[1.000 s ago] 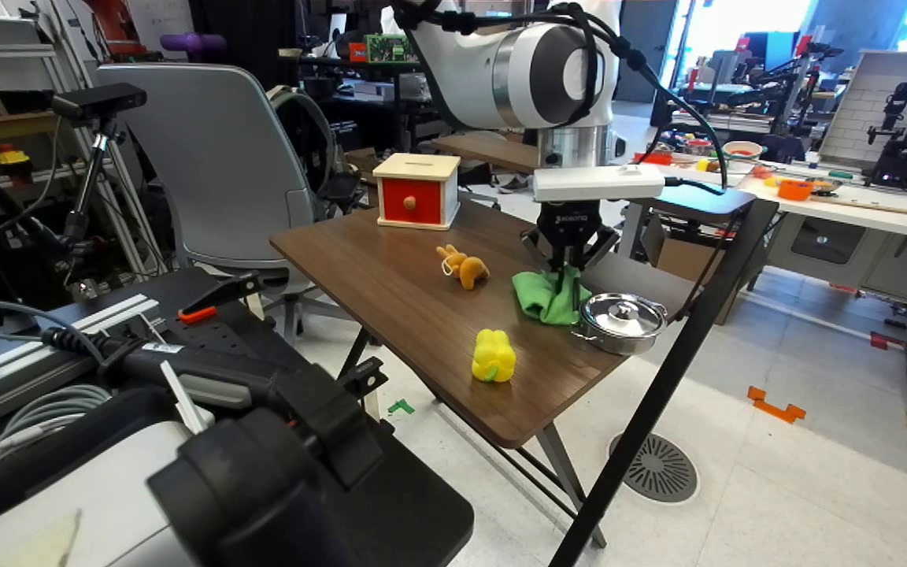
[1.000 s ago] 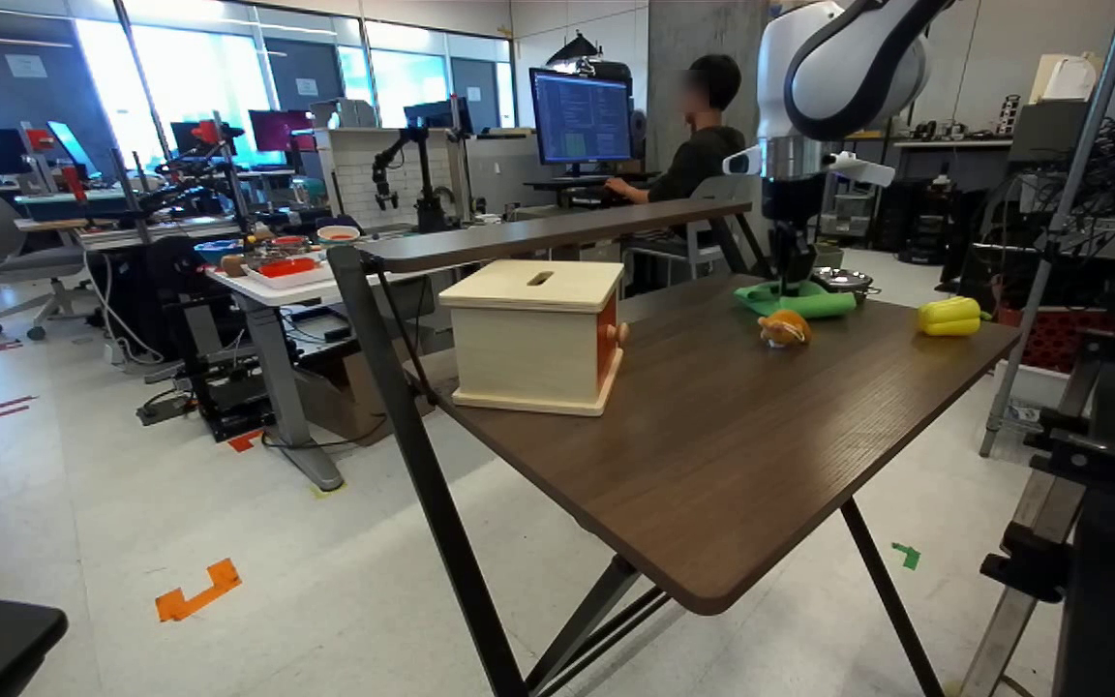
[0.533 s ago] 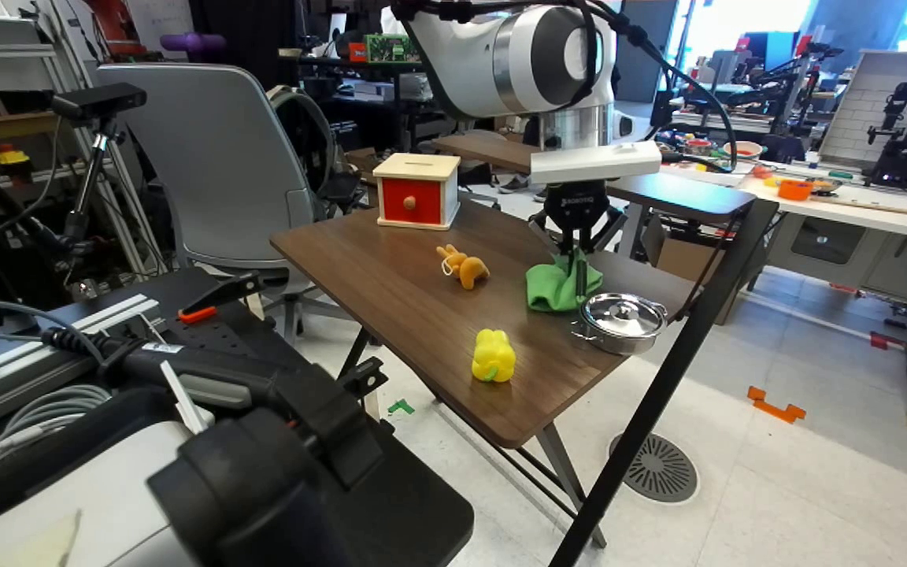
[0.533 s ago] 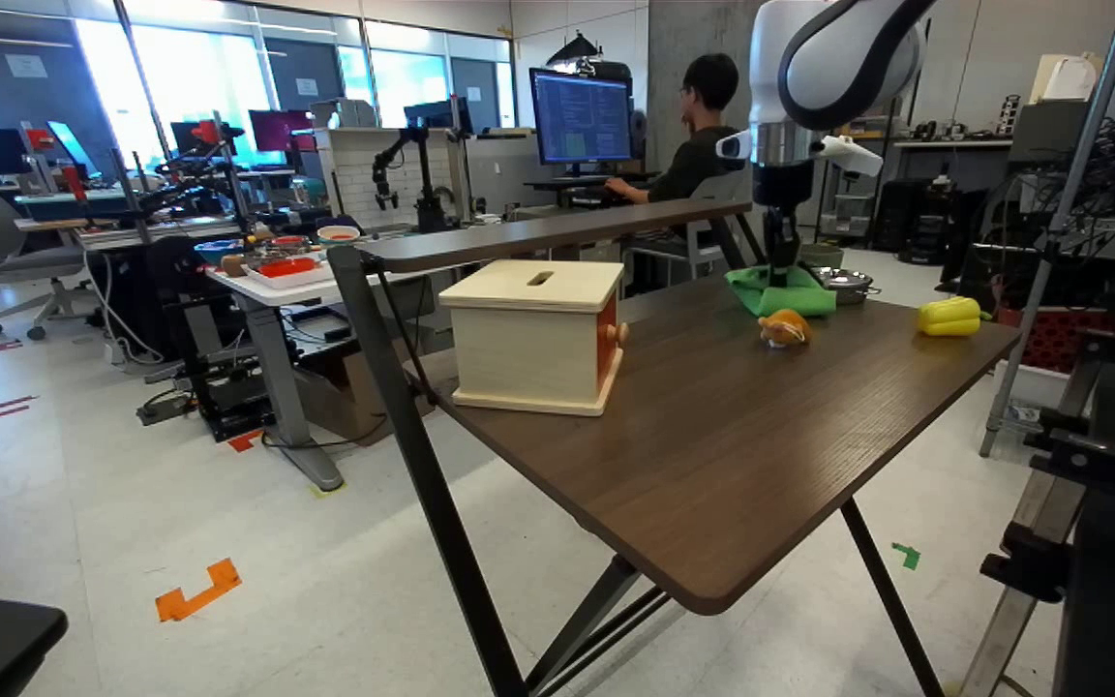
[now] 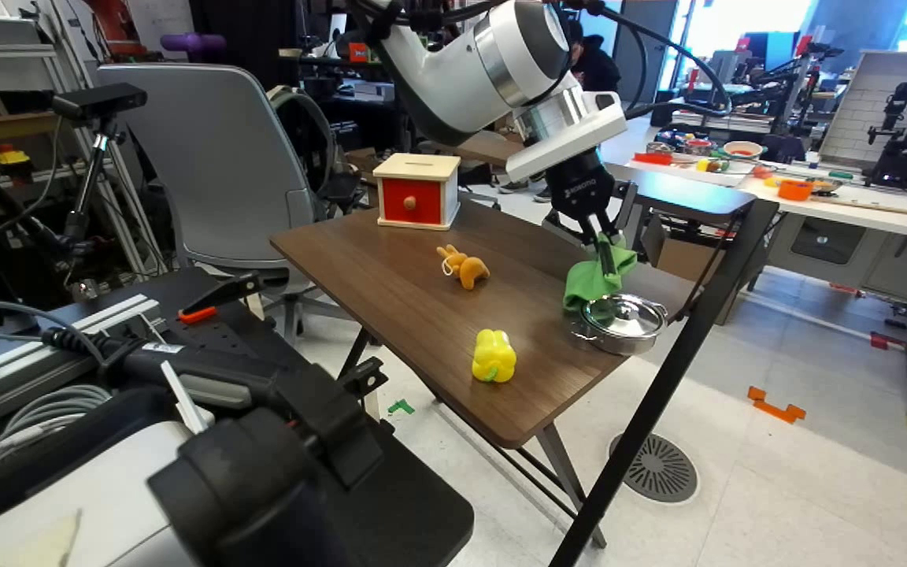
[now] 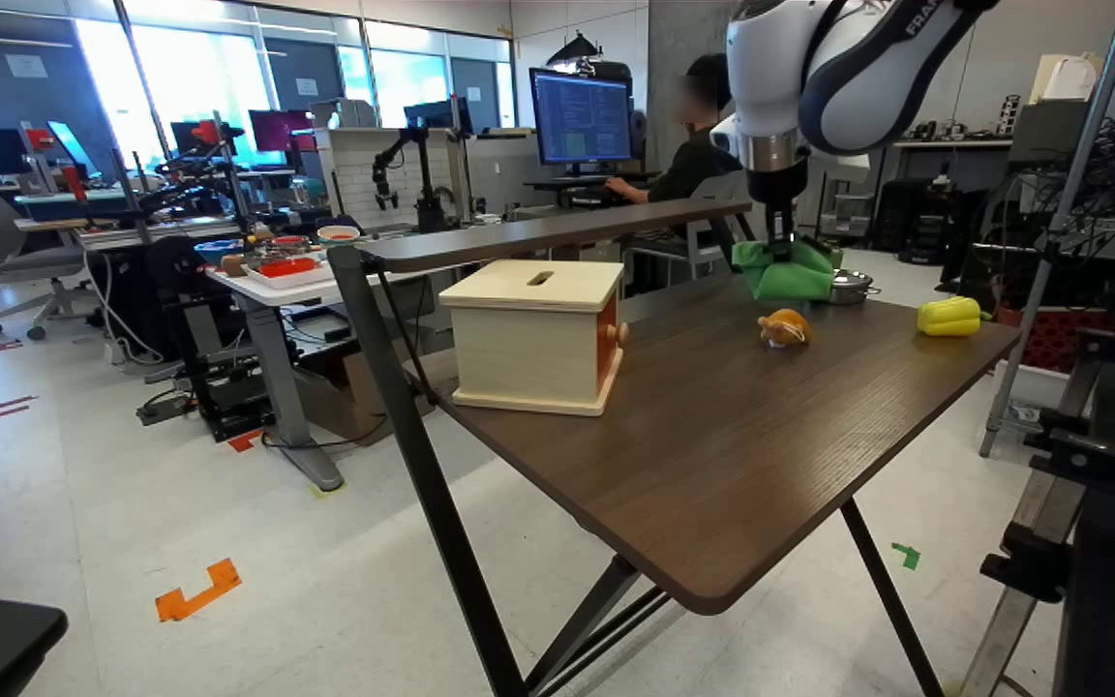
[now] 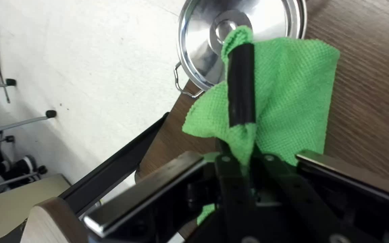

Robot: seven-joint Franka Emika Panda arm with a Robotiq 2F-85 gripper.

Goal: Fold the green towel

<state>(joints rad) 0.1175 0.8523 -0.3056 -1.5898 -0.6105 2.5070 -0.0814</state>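
Note:
The green towel is a bunched lime-green cloth beside the metal pot at the table's right part. It also shows in an exterior view and in the wrist view. My gripper is tilted and shut on a pinched fold of the towel. In the wrist view the fingertips are pressed together with cloth between and around them. The towel hangs down from the fingers on both sides. Its lower part is at or near the table; I cannot tell if it touches. Part of the towel is hidden behind the gripper.
A lidded metal pot stands right beside the towel. A yellow pepper and an orange toy lie on the brown table. A wooden box with a red drawer stands at the far end. A raised shelf runs along one side.
My gripper has tilted and moved toward the pot and the shelf side, pulling the towel along. The towel's held part has risen, and the cloth hangs more. The other objects have not moved.

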